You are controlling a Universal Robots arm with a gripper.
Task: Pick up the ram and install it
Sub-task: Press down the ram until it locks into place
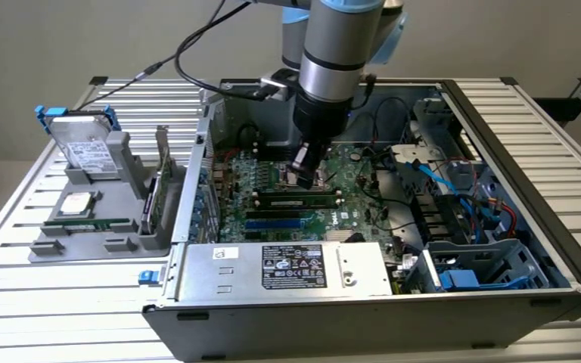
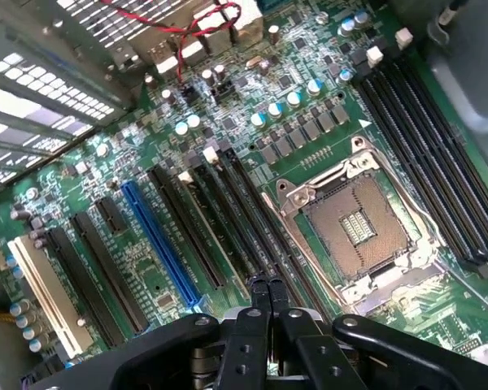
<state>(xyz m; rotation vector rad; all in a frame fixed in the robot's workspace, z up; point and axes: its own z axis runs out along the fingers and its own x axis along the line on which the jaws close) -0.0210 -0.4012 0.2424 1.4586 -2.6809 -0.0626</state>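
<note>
A ram [image 1: 296, 201], a narrow green stick with black chips, sits lengthwise in a black slot on the motherboard [image 1: 270, 181] inside the open computer case. My gripper [image 1: 302, 180] hangs straight down over the board, its tips just behind and above that stick; I cannot tell whether they touch it. In the wrist view the gripper [image 2: 268, 286] is shut, its black fingers [image 2: 259, 296] pressed together with nothing between them, above the long black slots [image 2: 228, 219] beside the empty silver processor socket [image 2: 358, 223].
On the exterior view's left, a grey holder [image 1: 119, 162] carries a silver hard drive with blue rails [image 1: 84, 147], a square processor chip [image 1: 76, 203], a narrow green strip [image 1: 87, 225] and an upright card [image 1: 160, 181]. Case walls, cables [image 1: 452, 181] and the power supply [image 1: 290, 268] ring the board.
</note>
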